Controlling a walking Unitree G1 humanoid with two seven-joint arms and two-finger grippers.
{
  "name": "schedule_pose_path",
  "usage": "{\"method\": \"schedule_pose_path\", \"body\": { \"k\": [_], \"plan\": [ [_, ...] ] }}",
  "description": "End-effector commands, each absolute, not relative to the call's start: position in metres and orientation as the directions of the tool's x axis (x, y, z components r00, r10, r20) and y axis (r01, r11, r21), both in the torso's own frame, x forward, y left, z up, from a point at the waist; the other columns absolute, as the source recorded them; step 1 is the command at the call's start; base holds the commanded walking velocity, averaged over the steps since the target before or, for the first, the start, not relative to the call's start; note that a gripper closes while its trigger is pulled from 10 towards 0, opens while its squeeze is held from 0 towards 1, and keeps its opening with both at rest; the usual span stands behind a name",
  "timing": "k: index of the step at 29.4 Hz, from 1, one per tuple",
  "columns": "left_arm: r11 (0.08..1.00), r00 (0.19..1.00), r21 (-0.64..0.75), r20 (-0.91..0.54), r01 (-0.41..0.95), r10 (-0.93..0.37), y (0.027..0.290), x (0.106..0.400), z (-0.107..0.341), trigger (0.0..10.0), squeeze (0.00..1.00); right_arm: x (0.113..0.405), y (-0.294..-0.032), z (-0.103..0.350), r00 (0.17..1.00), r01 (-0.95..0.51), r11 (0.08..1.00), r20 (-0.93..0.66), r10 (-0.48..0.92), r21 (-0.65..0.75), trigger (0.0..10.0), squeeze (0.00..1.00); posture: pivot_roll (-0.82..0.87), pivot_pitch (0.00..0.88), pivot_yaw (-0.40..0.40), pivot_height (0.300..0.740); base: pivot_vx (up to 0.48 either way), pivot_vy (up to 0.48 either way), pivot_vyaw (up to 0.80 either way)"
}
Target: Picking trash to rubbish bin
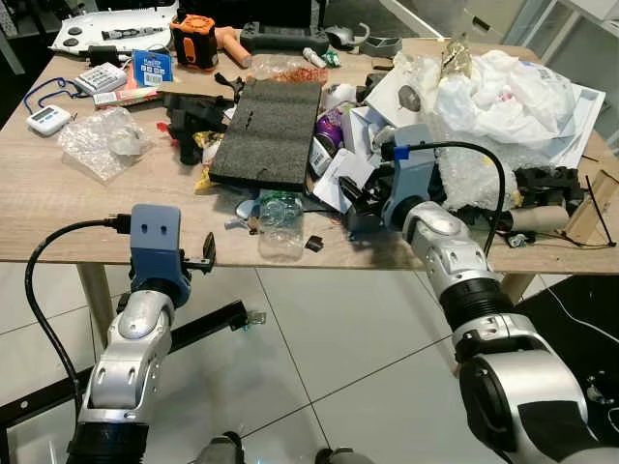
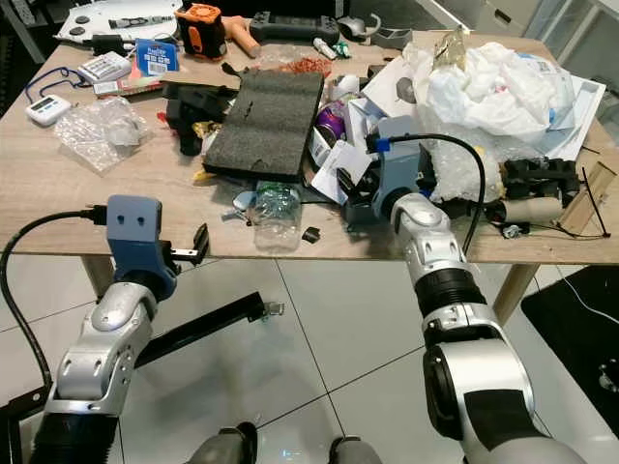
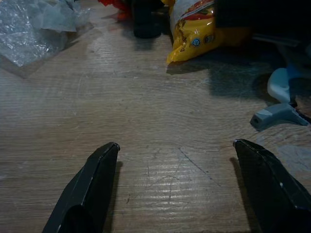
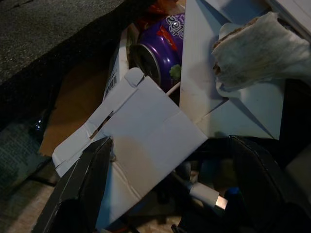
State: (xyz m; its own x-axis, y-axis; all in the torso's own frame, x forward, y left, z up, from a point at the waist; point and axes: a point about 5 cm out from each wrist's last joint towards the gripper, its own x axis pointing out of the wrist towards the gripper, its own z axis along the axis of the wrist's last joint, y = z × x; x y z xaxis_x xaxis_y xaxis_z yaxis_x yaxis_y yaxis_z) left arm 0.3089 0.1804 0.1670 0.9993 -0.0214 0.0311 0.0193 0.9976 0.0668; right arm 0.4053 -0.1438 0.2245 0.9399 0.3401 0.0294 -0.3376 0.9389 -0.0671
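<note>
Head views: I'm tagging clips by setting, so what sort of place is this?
Probably a workshop or lab room rather than a living space: a wooden table on a tiled floor is strewn with tools like an orange tape measure, a black foam slab and packaging litter such as plastic bags.

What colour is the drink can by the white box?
Purple can, clearest in the right wrist view.

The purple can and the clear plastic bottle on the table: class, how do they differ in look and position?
The purple can is opaque and wedged among white cardboard pieces; the clear plastic bottle is see-through and lies in the open near the table's front edge. The can sits beside the black foam slab, the bottle in front of it. Both lie on their sides.
</note>
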Motion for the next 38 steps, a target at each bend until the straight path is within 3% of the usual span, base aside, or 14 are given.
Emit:
{"method": "schedule_pose_path", "body": {
  "k": [1,26,38],
  "plan": [
    [0.997,1.000,0.075,0.015,0.025,-0.026,0.181,0.308,0.165,10.0,0.00,0.400,-0.150,0.201,0.939,-0.341,0.939,-0.058,0.339,-0.037,10.0,0.00,0.05,0.264,-0.015,0.740,0.000,0.000,0.00],
    [0.996,0.999,0.079,0.015,0.042,-0.043,0.179,0.310,0.166,10.0,0.00,0.373,-0.161,0.176,0.919,-0.365,0.930,-0.173,0.353,-0.040,10.0,0.00,0.05,0.233,-0.009,0.740,0.000,0.000,0.00],
    [0.996,0.999,0.078,0.016,0.039,-0.040,0.179,0.311,0.166,10.0,0.00,0.376,-0.163,0.207,0.943,-0.330,0.944,-0.045,0.329,-0.001,10.0,0.00,0.05,0.236,-0.010,0.740,0.000,0.000,0.00]
  ]
}}
